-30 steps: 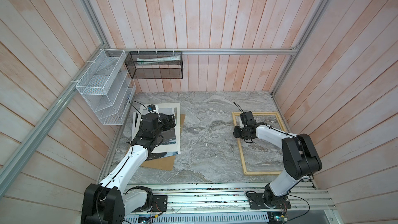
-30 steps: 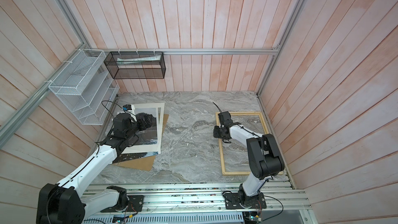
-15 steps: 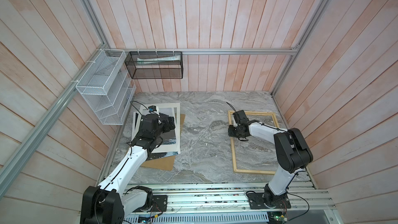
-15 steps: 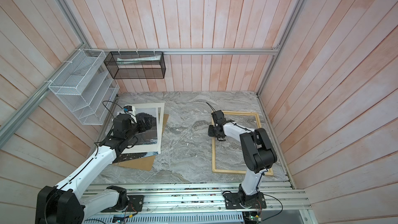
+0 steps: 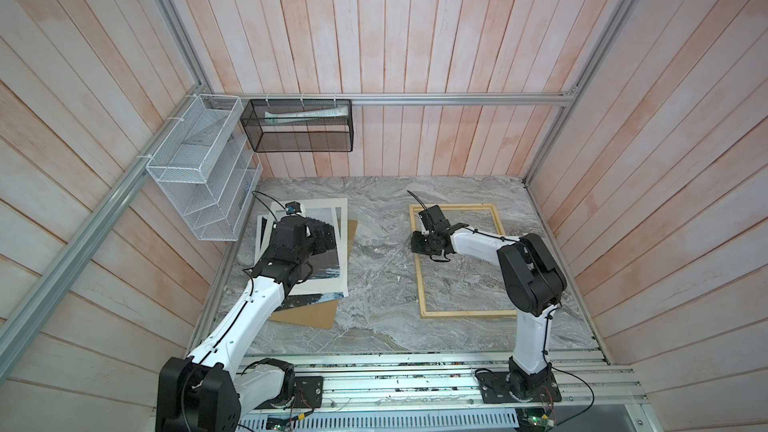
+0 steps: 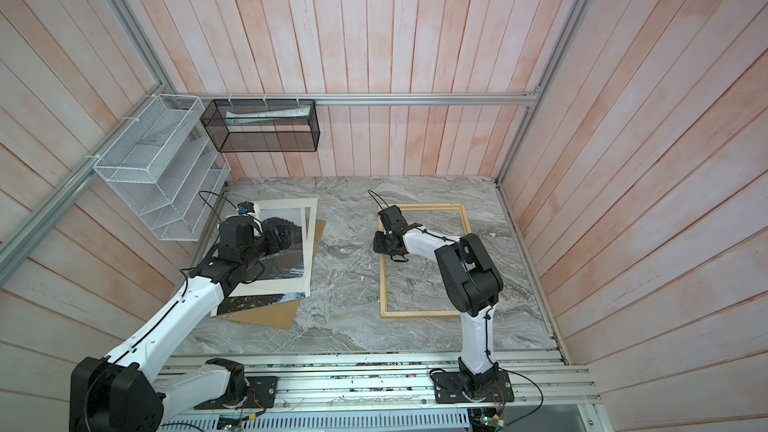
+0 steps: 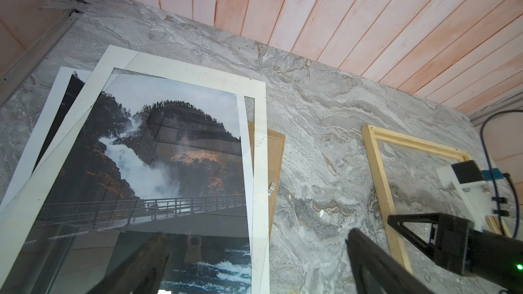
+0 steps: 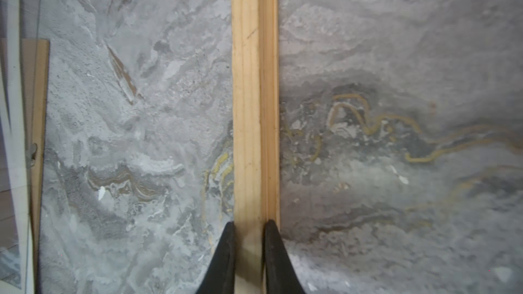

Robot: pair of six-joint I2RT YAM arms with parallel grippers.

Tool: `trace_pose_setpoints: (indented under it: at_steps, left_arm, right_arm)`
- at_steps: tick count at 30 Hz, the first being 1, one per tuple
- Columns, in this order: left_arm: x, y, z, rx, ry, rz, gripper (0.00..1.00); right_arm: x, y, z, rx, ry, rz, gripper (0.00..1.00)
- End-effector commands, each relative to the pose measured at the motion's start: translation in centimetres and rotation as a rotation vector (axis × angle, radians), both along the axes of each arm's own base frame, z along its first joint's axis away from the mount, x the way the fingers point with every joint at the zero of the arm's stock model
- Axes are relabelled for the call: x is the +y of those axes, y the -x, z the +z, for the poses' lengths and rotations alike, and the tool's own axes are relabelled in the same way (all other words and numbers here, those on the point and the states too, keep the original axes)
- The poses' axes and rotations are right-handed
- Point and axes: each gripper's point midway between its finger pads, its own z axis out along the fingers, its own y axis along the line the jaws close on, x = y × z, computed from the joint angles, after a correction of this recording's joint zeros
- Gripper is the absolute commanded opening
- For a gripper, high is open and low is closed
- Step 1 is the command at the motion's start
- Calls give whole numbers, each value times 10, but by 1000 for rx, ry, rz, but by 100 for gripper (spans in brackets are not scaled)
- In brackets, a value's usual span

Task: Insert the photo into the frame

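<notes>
Right jaws clamp the frame [image 8: 246, 108] by its left rail, probably stiff and light. Left jaws stand apart above the limp-looking photo [image 7: 169, 151].

photo [image 7: 158, 159] edges hidden under white mat [image 7: 181, 76], frame [image 5: 461, 312] corner behind right arm [image 5: 530, 280]

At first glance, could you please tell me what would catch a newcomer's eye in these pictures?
First, the waterfall photo print lying under a white cut-out mat on the grey marble table's left side, with the left arm's open jaws above it. Next, the empty pale wooden picture frame on the right, its inner rail pinched by the right arm's jaws.
</notes>
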Motion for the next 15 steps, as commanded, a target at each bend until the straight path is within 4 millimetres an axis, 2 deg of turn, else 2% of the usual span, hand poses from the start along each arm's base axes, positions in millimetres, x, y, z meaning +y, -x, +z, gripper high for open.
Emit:
trace_pose_setpoints:
  at_steps: [1,8,15]
  left_arm:
    - [5,1,-7,49,-36,21,100]
    - [8,4,-27,116,-50,40,100]
    - [11,5,-57,190,-18,95,100]
  right_arm:
    - [29,-6,5,7,-122,-28,13]
    - [37,-16,11,-40,-130,-48,16]
    - [39,-18,19,-70,-127,-17,39]
